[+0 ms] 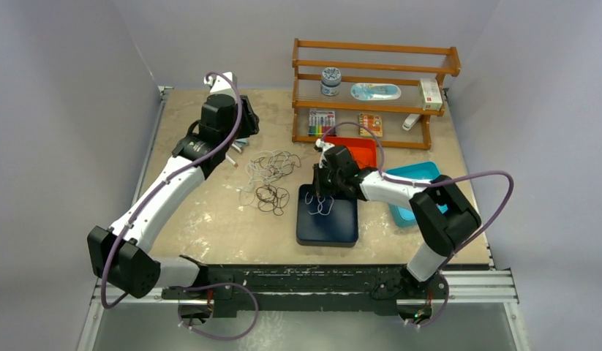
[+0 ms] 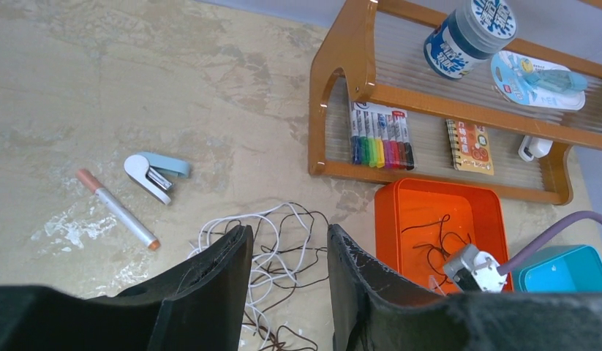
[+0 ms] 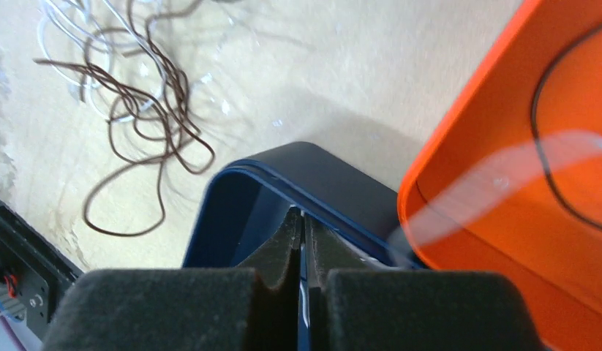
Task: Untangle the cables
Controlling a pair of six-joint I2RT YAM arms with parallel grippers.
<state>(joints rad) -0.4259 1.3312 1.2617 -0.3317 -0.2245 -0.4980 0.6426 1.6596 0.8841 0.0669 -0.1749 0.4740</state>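
The right tool (image 3: pixel 303 219) is clenched over the dark blue square plastic tray (image 1: pixel 334 227). A pale line shows between its fingers (image 3: pixel 279 248), but I cannot tell if it is a pinched strand. Thin white cable loops (image 1: pixel 324 206) lie inside that tray. Left of the tray, the left tool (image 2: pixel 289 245) hangs released and empty over the edge of the tangle of thin white and brown cables (image 1: pixel 272 172) on the beige tabletop (image 1: pixel 210 219). Behind the tray, an orange plastic tray (image 2: pixel 480 212) holds a dark cable (image 2: pixel 438 235).
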